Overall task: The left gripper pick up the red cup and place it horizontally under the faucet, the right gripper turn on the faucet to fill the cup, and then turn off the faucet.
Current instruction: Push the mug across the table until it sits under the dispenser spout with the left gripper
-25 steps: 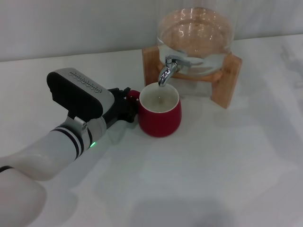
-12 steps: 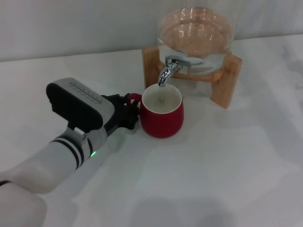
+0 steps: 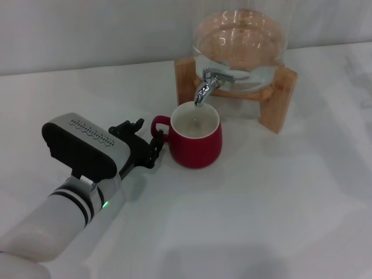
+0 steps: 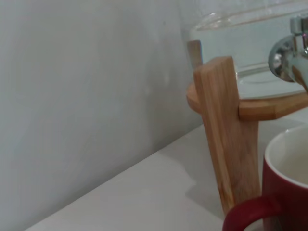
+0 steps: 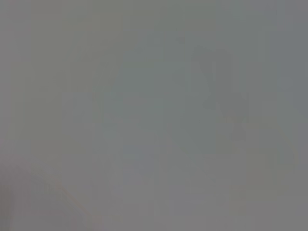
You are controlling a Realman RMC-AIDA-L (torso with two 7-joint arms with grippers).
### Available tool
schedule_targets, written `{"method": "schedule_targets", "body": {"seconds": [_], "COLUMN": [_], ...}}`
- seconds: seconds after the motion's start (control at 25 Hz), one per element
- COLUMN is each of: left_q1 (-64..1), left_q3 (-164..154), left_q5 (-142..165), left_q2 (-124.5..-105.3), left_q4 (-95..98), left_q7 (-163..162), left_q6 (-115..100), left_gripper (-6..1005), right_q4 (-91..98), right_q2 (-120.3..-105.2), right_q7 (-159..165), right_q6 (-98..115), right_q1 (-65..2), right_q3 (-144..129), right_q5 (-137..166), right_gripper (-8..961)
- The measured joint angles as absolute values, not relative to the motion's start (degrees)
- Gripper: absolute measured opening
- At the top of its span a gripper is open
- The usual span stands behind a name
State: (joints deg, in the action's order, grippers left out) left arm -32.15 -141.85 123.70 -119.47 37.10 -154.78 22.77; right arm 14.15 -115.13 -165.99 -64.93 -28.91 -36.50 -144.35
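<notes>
At the lower left of the head view the left gripper (image 3: 141, 141) sits low over the counter (image 3: 279, 197), its black fingers (image 3: 129, 125) spread apart and holding nothing, with one fingertip still at the cup's handle. Just right of it, near frame centre, the red cup (image 3: 195, 142) stands upright on the counter, handle toward the gripper, its mouth directly below the spout of the faucet (image 3: 204, 86). The left wrist view shows the handle (image 4: 248, 214) and rim close by, the wooden stand (image 4: 226, 130) behind them.

The cup looks placed, so the step in hand is, in my judgement, clearing the left arm away. To do it well, draw straight back toward the lower left, keeping the fingers wide so neither tip hooks the handle and drags the cup off the spout line. The lever at the upper centre should then be reached from the right side, above the cup, without nudging the rim.

Counted: one gripper in view, one red cup, one faucet, one glass jar (image 3: 239, 43), one wooden stand. The right gripper appears in no view; its wrist camera shows only blank grey.
</notes>
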Motion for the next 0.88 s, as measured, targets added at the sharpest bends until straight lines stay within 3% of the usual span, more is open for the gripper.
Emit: {"method": "schedule_targets", "body": {"seconds": [0.12,0.88], "left_q1": [-31.8,-32.1], "left_q3": [-141.6,-141.8], "left_q5": [123.7,123.8], "left_q2": [-119.45,-119.45], "left_q4": [37.4,38.9], "left_q7": [-153.7,-151.3], "left_q6": [22.9,22.2], "left_gripper": [452,455], "right_q4": [14.2,14.2], "right_q2": [-115.16,-115.31], "right_q7": [-166.0,-165.6], "right_q6": [-64.9,-65.2], "right_q1": [-28.9,-28.5], "right_q3": [-37.3,-38.8], "right_q5": [-144.3,-144.3], "right_gripper": [639,639]}}
